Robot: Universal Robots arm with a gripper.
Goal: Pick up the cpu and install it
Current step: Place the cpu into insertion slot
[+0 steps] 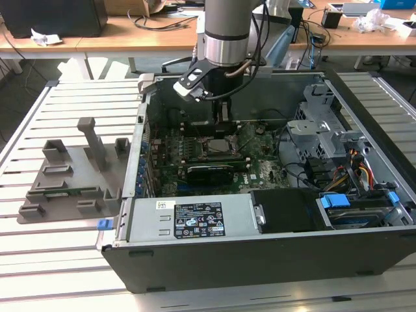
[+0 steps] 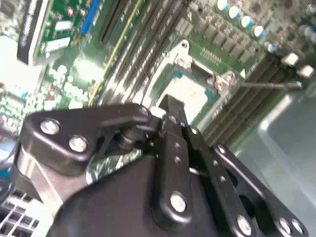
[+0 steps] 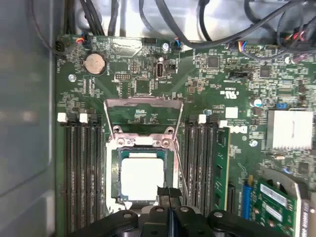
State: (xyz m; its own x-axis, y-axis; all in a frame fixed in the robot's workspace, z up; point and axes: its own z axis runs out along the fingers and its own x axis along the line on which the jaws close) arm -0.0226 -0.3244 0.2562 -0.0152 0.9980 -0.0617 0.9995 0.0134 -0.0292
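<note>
The cpu [image 3: 142,178] lies flat in the black socket frame [image 3: 113,190] on the green motherboard [image 3: 232,106], silver top up. The gripper [image 3: 168,191] hangs just over the chip's edge, its fingertips pressed together and holding nothing. In the exterior view the arm drops into the open computer case [image 1: 260,260] near twelve o'clock, with a grey fixture tray [image 1: 65,182] at the case's nine o'clock.
</note>
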